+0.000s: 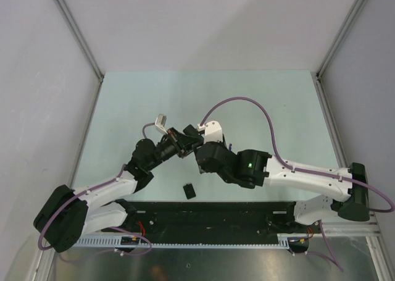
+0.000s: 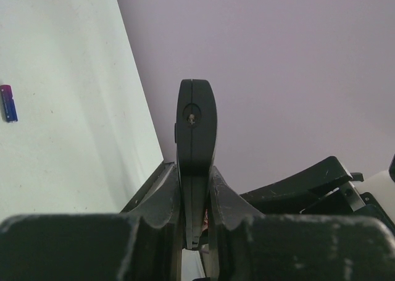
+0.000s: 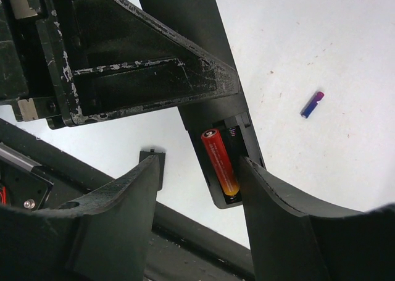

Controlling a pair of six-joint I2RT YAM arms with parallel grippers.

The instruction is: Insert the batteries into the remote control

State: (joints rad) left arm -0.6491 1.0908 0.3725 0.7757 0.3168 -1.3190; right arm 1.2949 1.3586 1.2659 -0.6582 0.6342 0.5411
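Black slim remote control (image 2: 196, 126) clamped in left fingers (image 2: 157, 197), raised off desk (image 3: 321, 40) so we reach bay; red-orange cylindrical battery (image 3: 220, 163) seated; right fingers (image 3: 278, 213) spread apart, empty; blue-purple battery (image 3: 312, 104) lies aside.

light is even and diffuse, falling from above. the overhead view is bright: the pale table (image 1: 123, 108) shows only soft, faint shadows under the arms, and the black parts lose detail. in the left wrist view the remote control (image 2: 196, 126) is fairly sharp, while the near body of the left gripper (image 2: 196, 176) is soft and grainy. in the right wrist view the table is nearly washed out white; the red-orange battery (image 3: 220, 163) is crisp, the blue-purple battery (image 3: 312, 104) slightly soft.
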